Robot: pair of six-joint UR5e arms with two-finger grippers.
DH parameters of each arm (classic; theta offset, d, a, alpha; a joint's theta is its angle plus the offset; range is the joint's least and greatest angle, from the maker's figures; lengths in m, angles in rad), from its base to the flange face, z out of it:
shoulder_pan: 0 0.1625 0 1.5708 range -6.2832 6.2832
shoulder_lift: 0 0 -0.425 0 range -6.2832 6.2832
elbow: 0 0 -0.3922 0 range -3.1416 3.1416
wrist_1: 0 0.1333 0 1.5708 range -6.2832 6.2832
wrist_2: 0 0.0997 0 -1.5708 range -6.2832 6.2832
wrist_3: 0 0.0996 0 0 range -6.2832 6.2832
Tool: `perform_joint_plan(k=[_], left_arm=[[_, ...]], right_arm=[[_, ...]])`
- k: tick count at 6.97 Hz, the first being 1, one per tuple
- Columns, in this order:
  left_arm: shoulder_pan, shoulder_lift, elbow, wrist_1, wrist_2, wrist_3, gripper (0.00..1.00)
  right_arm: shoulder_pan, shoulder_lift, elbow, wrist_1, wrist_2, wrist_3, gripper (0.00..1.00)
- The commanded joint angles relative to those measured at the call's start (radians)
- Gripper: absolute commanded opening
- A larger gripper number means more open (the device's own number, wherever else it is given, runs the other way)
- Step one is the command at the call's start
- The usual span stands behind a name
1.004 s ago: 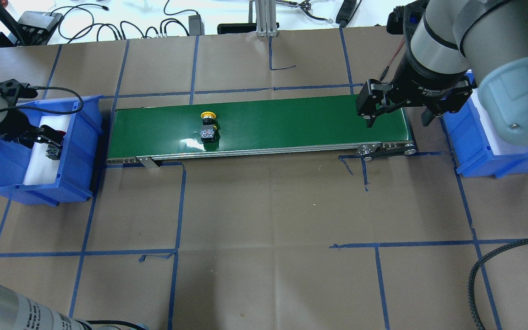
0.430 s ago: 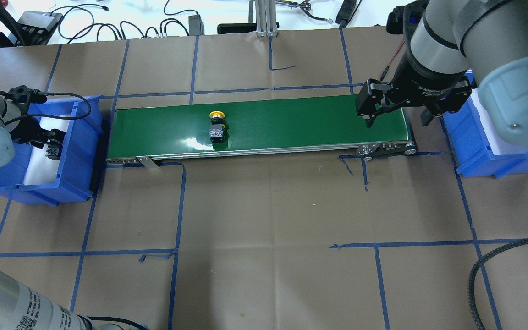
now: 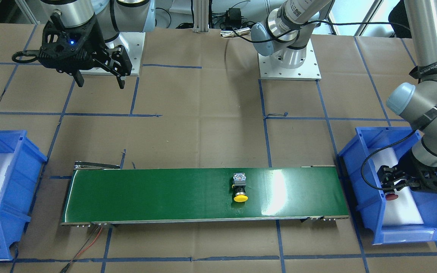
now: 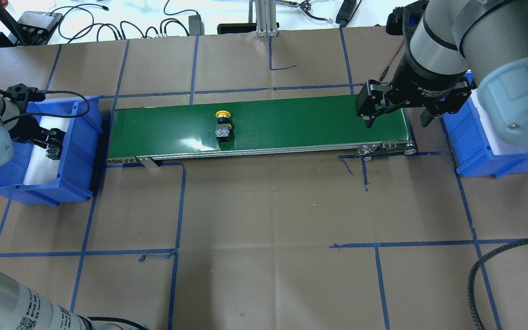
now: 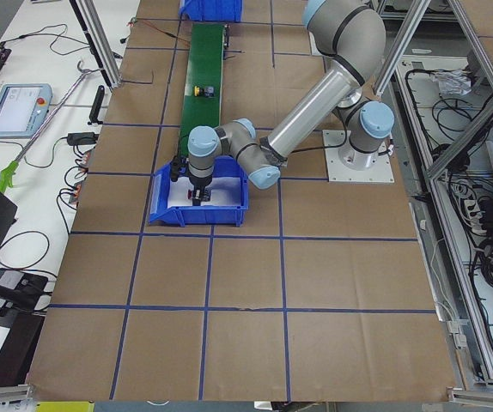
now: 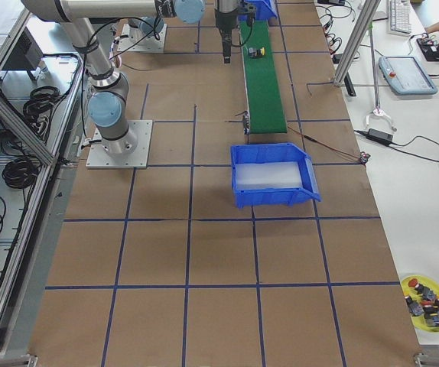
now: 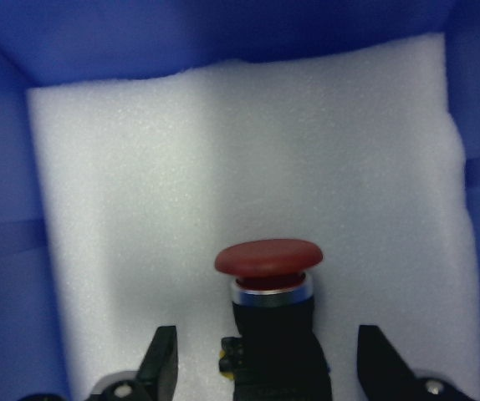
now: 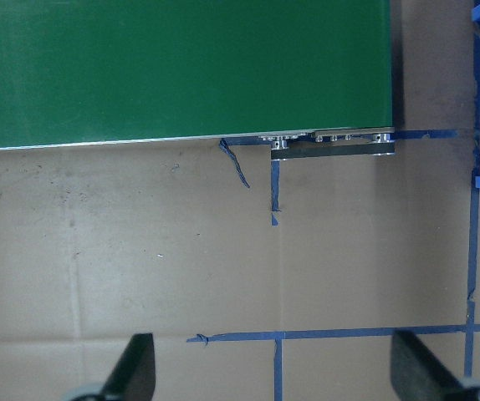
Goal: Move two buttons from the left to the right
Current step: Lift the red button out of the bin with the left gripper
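The yellow-capped button (image 4: 223, 124) lies on its side on the green conveyor belt (image 4: 300, 119), left of its middle; it also shows in the front view (image 3: 240, 188). The red-capped button (image 7: 269, 271) lies on its side on white foam in the left blue bin (image 4: 77, 146). My left gripper (image 7: 267, 355) is down in that bin, open, with a finger on each side of the red button's black body and apart from it. My right gripper (image 4: 398, 120) is open and empty, held above the table beside the belt's right end.
The right blue bin (image 4: 475, 158) with white foam stands just past the belt's right end. Blue tape lines cross the brown paper table. Cables lie along the far edge. A black hose (image 4: 488, 261) curls at the front right.
The yellow button has travelled to the right along the belt. My left gripper has shifted a little inside the left bin. My right gripper has stayed put.
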Motion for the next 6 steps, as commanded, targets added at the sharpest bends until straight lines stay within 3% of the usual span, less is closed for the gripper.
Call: perform_joint_plan(k=[1, 2, 6], left_arm=[[0.0, 0.008, 0.017, -0.005, 0.0, 0.002, 0.13], [0.0, 0.021, 0.048, -0.031, 0.002, 0.005, 0.08], [-0.006, 0.117, 0.276, -0.435, 0.015, 0.002, 0.09]], right_arm=[[0.0, 0.0, -0.002, -0.002, 0.0, 0.0, 1.0], [0.0, 0.0, -0.003, -0.002, 0.0, 0.0, 1.0], [0.0, 0.0, -0.003, -0.002, 0.0, 0.0, 1.0]])
